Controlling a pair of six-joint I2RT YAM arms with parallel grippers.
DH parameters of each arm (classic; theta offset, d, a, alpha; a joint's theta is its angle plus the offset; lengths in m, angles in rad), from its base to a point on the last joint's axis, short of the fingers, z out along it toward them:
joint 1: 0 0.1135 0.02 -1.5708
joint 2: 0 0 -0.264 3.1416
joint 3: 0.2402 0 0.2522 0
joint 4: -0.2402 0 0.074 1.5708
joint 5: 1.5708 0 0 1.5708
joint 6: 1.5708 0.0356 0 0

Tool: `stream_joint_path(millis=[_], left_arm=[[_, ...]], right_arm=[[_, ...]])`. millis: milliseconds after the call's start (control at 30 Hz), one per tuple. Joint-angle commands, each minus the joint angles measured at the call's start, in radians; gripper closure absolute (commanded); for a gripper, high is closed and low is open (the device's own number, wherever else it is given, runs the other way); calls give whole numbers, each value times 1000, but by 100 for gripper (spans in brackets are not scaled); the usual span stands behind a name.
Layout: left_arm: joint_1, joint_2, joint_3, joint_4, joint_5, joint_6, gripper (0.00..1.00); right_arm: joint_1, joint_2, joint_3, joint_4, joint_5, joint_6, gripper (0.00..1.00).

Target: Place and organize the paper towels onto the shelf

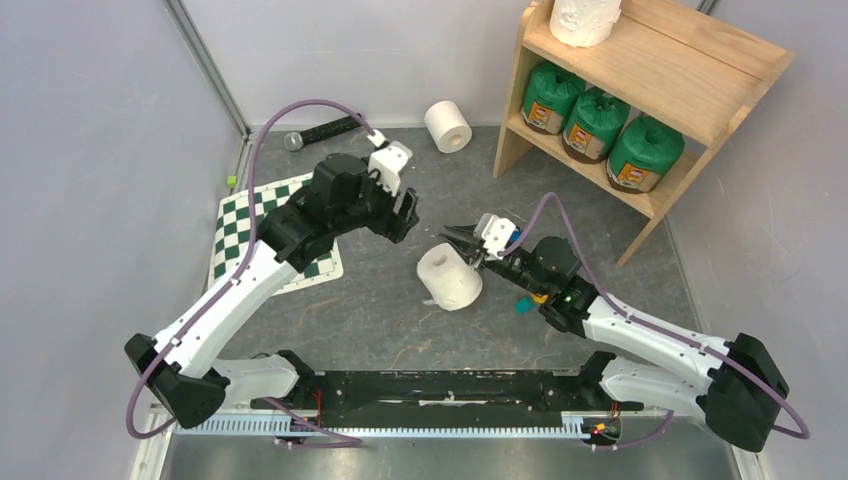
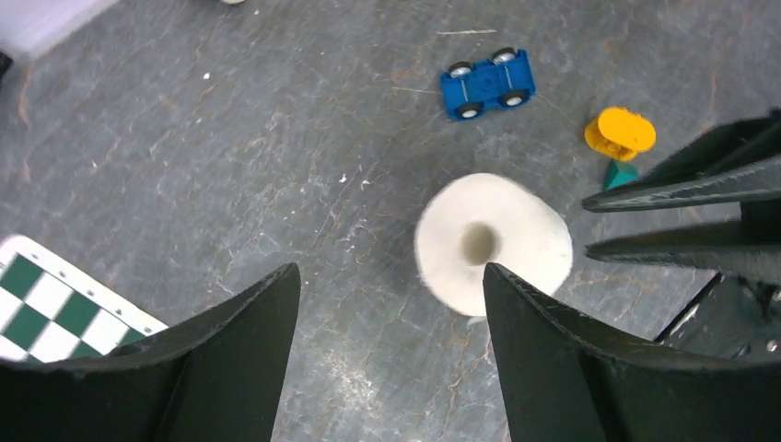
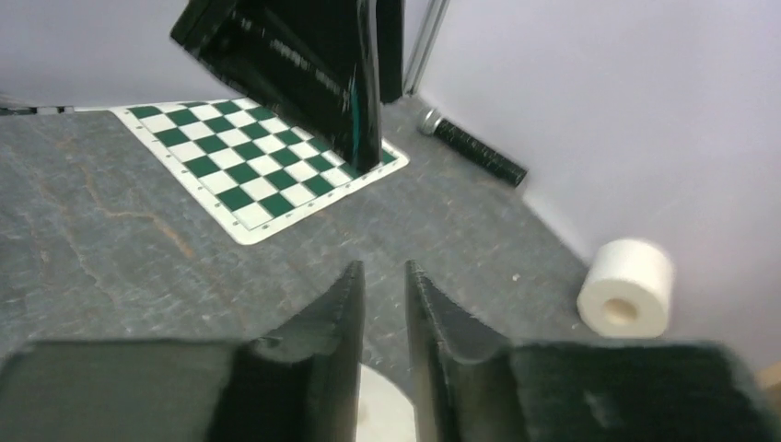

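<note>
While the shelf (image 1: 700, 60) holds four paper towels (image 1: 590, 125) | left hand (image 2: 389, 276) open over the white roll (image 2: 493, 241) on the desk (image 1: 380, 310) — likely to grasp | right hand (image 3: 384, 269) closed, empty, beside it.

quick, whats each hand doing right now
left hand: open, holding nothing
right hand: closed, nothing between its fingers, tips beside the bare white roll

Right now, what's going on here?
Shelving is underway. The shelf holds three green-wrapped rolls below and one white roll on top. The right claw is shut at the middle roll on the table, grip unclear; the left claw hangs open nearby. The far roll lies by the back wall.
</note>
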Motion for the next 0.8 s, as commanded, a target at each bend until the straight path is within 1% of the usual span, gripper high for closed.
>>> stream_joint_path(millis=[0,67,133,267,333,467,533,633,767], left_arm=[[132,-33,-66,50,96,-168,21],[199,-31,-120,51,158,-214,21],[235,-28,-167,59,205,-242,21],[246,-19,-239,88,235,-275,21],[246,-14,-263,107,238,-279,20],[246,4,-311,140,241,-275,18],[246,10,-334,158,239,-271,17],[246,14,-370,185,211,-259,17],[245,8,-409,200,134,-223,16]], right_arm=[[0,23,-1,-26,44,43,63],[-1,33,37,-121,77,71,42],[-1,40,73,-221,111,108,29],[0,65,183,-490,241,196,22],[-1,78,233,-642,316,246,21],[-3,109,319,-886,403,356,18],[-4,132,353,-980,427,405,17],[-8,163,376,-1058,452,457,17],[-24,211,385,-1086,427,496,17]])
